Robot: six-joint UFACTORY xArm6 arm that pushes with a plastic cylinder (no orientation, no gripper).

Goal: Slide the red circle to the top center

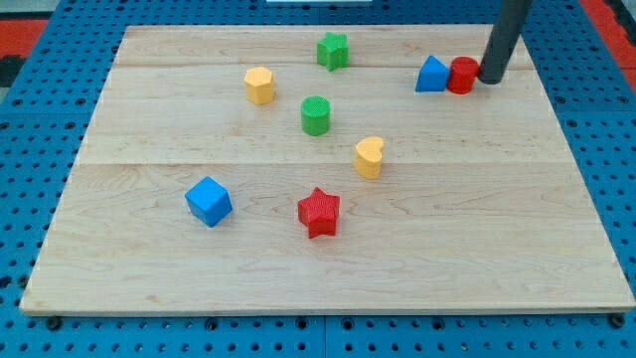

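Observation:
The red circle (461, 76) sits near the view's top right on the wooden board (328, 259). A blue triangle (432, 75) touches its left side. My tip (491, 80) rests on the board right against the red circle's right side. The dark rod rises from there out of the view's top edge.
A green star (333, 51) lies at the top centre. A yellow hexagon (259, 86) is to its lower left, a green cylinder (315, 115) below it. A yellow heart (369, 157), a red star (319, 212) and a blue cube (208, 201) lie lower down.

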